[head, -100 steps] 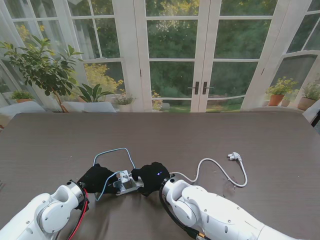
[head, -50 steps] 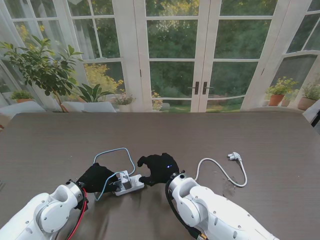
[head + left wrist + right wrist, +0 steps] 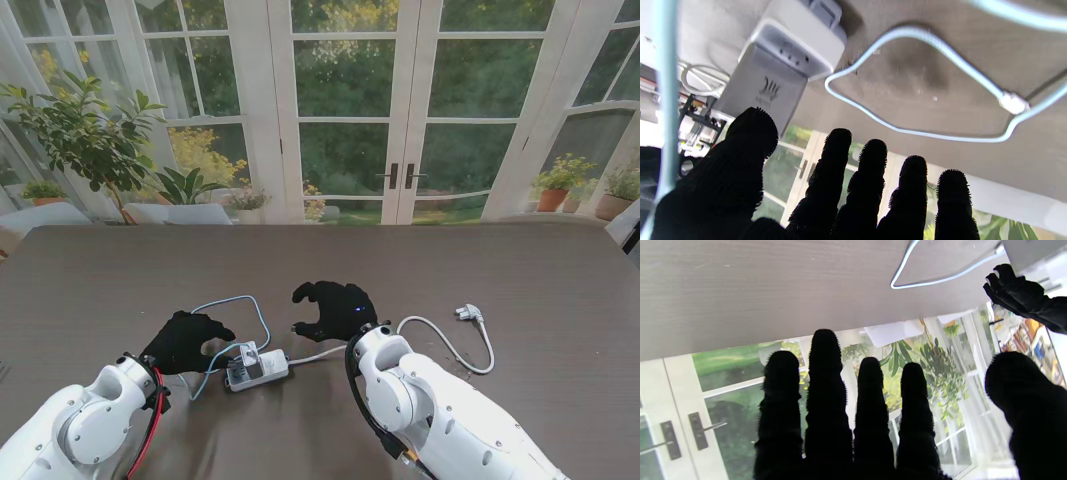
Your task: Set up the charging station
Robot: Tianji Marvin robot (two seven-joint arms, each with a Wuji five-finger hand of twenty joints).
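Observation:
A small white power strip (image 3: 256,368) lies on the brown table (image 3: 520,270) near me, with a grey charger block (image 3: 773,83) plugged into it. A light blue cable (image 3: 228,305) loops from it toward the far side; its connector (image 3: 1013,102) shows in the left wrist view. The strip's white cord (image 3: 440,340) runs right and ends in a plug (image 3: 468,314). My left hand (image 3: 185,341) hovers just left of the strip, fingers spread, holding nothing. My right hand (image 3: 335,310) is lifted beyond the strip, open and empty.
Glass doors (image 3: 350,110) and potted plants (image 3: 85,140) stand beyond the table's far edge. A red cable (image 3: 150,430) runs along my left forearm.
Both hands have let go of the power strip. The right hand lifted and moved away to the right and farther from me; the left hand opened and drew back to the left.

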